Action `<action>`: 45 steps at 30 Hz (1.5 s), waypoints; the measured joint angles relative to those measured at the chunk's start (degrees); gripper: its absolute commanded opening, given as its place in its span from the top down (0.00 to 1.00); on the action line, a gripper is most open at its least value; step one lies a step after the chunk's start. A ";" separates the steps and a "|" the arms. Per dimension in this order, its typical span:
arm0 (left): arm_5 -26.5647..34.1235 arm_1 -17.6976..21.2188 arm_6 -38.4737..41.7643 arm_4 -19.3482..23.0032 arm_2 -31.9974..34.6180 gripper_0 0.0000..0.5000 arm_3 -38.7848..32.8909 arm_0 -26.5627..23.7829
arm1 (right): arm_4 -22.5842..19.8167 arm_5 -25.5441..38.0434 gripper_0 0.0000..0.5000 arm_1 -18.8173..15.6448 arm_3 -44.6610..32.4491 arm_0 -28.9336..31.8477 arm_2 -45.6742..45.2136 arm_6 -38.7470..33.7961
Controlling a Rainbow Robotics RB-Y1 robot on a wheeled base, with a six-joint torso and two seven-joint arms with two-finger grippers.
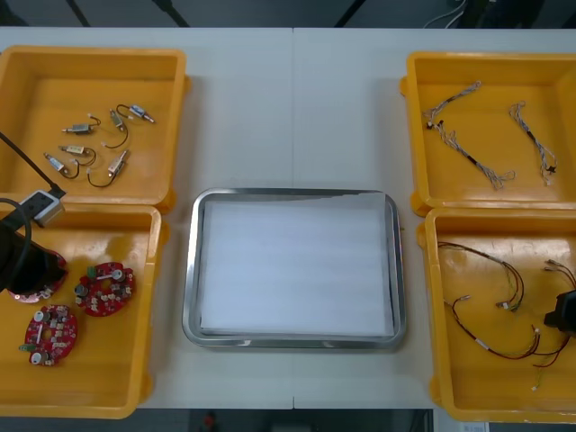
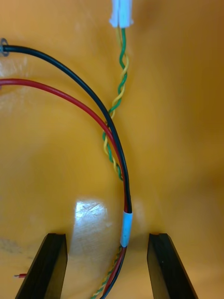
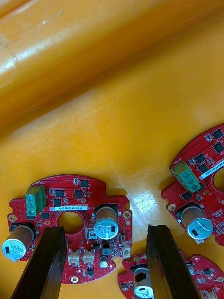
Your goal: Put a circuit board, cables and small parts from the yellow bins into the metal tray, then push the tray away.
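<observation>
Currently both arms are low over the near bins, one on each side of the metal tray [image 1: 191, 270], which sits mid-table with a white, bare inside.

The left gripper [image 3: 105, 264] hangs over the near left yellow bin [image 1: 151, 297] with its black fingers spread wide. A round red circuit board [image 3: 84, 194] lies flat on the bin floor right beneath them. Its middle hole and one silver capacitor fall in the gap between the fingers. The board sits off-centre, running under one finger and stopping just short of the other. A second board [image 3: 205, 163] and a third board [image 3: 163, 280] lie just beside it, not touching it.

The right gripper [image 2: 106, 266] is down in the near right yellow bin [image 1: 434, 297], fingers likewise spread. Between them runs a cable bundle [image 2: 125, 229] of a black wire, a red wire and a twisted green and yellow pair, gathered by a white sleeve. Its long axis runs the way the fingers point, so closing crosses it squarely. It lies nearer one finger than the other.

The left arm looks ready to drop and pinch, but would likely need a small sideways shift to centre first; the right is already starting to close where it is.

Small metal parts [image 1: 94, 144] wait in the far left yellow bin [image 1: 175, 117], and pale twisted cables [image 1: 468, 139] in the far right yellow bin [image 1: 412, 135].
</observation>
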 measured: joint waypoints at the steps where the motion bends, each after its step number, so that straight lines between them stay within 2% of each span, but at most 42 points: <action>1: -0.02 0.00 0.00 -0.15 0.00 0.00 0.00 0.00 | 0.00 -0.21 0.28 0.01 -0.02 0.04 0.00 0.00; 2: -0.03 0.00 0.00 -0.32 0.00 0.00 0.00 0.00 | 0.00 -0.39 0.70 0.02 -0.03 0.06 0.00 0.00; 3: -0.05 0.00 0.00 -0.49 -0.02 0.00 0.00 0.00 | 0.01 -0.49 0.70 0.02 -0.04 0.06 0.00 0.00; 4: -0.09 0.00 0.00 -0.67 -0.07 0.00 0.00 0.00 | 0.03 -0.56 0.96 0.03 -0.04 0.06 0.00 0.00; 5: -0.21 0.00 0.00 -0.90 -0.16 0.00 0.01 0.00 | 0.06 -0.59 0.96 0.03 -0.04 0.07 0.00 0.00; 6: -0.35 0.00 0.00 -1.17 -0.32 0.00 0.02 0.00 | 0.10 -0.59 1.00 0.04 -0.04 0.07 0.00 0.00; 16: -3.70 0.00 -0.01 -3.28 -3.88 0.00 0.17 -0.01 | 0.35 -0.70 1.00 0.09 -0.04 0.11 0.00 0.00; 23: -3.86 0.00 -0.01 -4.88 -4.40 0.00 0.29 -0.01 | 0.35 0.26 1.00 0.09 -0.48 0.09 -0.44 0.04; 37: -4.22 -0.09 -0.05 -6.74 -4.42 0.00 0.34 -0.02 | -0.13 15.75 1.00 0.17 -9.80 -0.82 -9.64 0.61; 45: -4.24 -0.17 -0.09 -7.09 -4.45 0.00 0.36 -0.03 | -0.66 23.13 1.00 0.18 -16.53 -3.25 -13.00 4.58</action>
